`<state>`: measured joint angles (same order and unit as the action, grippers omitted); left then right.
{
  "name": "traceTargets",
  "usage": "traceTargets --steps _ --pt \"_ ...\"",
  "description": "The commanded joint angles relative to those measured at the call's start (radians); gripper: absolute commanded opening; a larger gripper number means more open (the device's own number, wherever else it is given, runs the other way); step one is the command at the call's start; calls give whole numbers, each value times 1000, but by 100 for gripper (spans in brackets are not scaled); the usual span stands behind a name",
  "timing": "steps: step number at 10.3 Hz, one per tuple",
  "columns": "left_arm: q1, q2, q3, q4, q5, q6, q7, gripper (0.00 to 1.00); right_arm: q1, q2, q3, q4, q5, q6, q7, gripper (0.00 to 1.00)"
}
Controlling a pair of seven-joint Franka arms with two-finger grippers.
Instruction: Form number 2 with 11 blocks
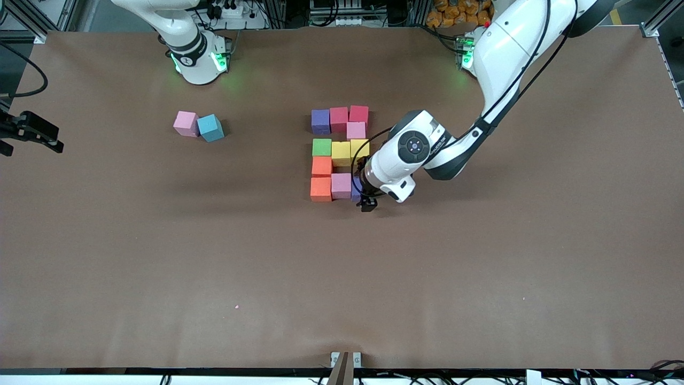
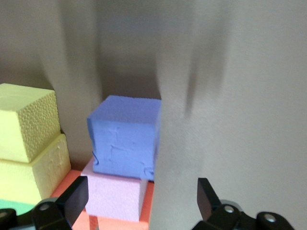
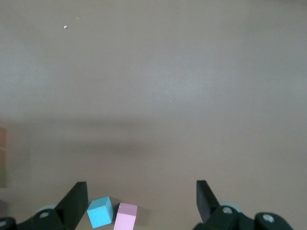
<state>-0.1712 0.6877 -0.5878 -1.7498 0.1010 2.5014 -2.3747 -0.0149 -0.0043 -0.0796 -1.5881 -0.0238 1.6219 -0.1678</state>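
The blocks lie mid-table as a blocky number 2. The top row is purple, red, red. A pink cube sits under them. Then come green, yellow, yellow, then orange. The bottom row is orange, pink and a purple cube, mostly hidden under my left hand in the front view. My left gripper is open, low over that cube, not gripping it. My right gripper is open and empty, high up, at the left edge of the front view.
A spare pink cube and a light-blue cube sit together toward the right arm's end. My right gripper hangs over the table edge at that end. Bare brown table spreads nearer the front camera.
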Motion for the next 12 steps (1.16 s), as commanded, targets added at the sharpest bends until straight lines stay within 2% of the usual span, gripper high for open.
traceTargets --steps 1,6,9,12 --pt "25 -71 -9 -11 14 -26 11 100 -11 9 9 19 13 -8 2 100" --pt "113 -200 -10 12 16 -139 149 100 -17 30 9 28 15 19 1 100" --pt "169 -238 -12 82 14 -231 225 100 -10 33 9 30 16 29 1 100" --pt "222 -286 -12 95 8 -275 317 100 -7 41 11 30 16 35 1 100"
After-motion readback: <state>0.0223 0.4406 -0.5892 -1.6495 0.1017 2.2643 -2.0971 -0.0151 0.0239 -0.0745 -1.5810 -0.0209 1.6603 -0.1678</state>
